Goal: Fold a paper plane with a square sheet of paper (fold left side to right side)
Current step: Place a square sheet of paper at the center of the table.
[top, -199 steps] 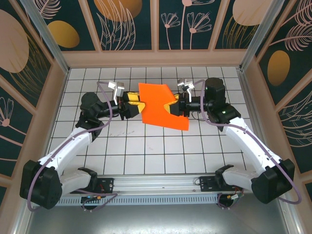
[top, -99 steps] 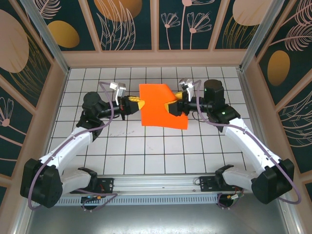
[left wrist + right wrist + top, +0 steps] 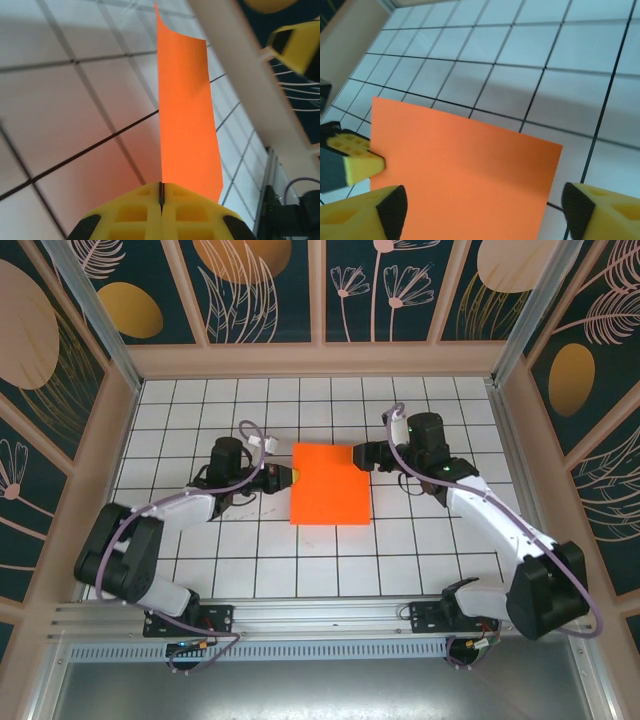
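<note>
Pinching the square sheet of paper (image 3: 330, 485) is the left gripper (image 3: 285, 477).

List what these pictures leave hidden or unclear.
- Left wrist view: the square sheet of paper vanishes between the shut left jaws; grip depth hidden.
- Right wrist view: sheet's near edge cut off by the frame bottom.
- Top view: whether the open right jaws touch the sheet, too small and dark to tell.
</note>
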{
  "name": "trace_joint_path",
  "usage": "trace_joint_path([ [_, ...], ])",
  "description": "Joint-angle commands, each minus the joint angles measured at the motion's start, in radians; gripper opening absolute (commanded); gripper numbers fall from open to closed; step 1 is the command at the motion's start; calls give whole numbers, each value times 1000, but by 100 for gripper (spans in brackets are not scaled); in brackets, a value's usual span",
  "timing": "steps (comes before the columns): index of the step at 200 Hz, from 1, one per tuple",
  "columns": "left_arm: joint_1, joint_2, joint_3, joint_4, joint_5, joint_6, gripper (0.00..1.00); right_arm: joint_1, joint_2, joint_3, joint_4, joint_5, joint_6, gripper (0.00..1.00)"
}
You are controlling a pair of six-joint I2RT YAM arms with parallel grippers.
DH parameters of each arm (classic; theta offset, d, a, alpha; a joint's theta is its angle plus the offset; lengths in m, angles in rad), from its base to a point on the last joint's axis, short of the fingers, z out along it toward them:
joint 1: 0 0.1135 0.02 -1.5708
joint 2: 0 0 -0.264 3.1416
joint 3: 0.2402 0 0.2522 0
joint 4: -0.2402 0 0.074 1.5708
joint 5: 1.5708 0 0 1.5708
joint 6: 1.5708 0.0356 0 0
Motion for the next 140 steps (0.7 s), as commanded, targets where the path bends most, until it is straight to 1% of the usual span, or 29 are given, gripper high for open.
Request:
trace_joint_path([
  [1,-2,78,59,-84,-82,23,0,1,63,-32,78,9,84,70],
  [33,-3,164,117,-153,-158,51,0,3,186,-49,153,-25,148,35],
  [45,-2,164,131,-172,-169,61,0,4,236,-42,168,-45,162,24],
  [53,-3,195,138,-187,-177,73,0,4,269,-32,175,-55,168,18],
  [72,-3,204,162,-235,-184,103,0,8,348,-12,181,-64,178,6],
  [82,-3,206,170,-254,-184,114,0,11,390,5,179,-76,174,1],
  [90,-3,209,177,-265,-184,122,0,15,425,22,169,-77,171,0],
  [112,-3,220,204,-299,-187,143,0,23,502,71,135,-64,157,0],
  [140,-3,238,237,-312,-182,148,0,38,548,91,121,-44,155,0],
])
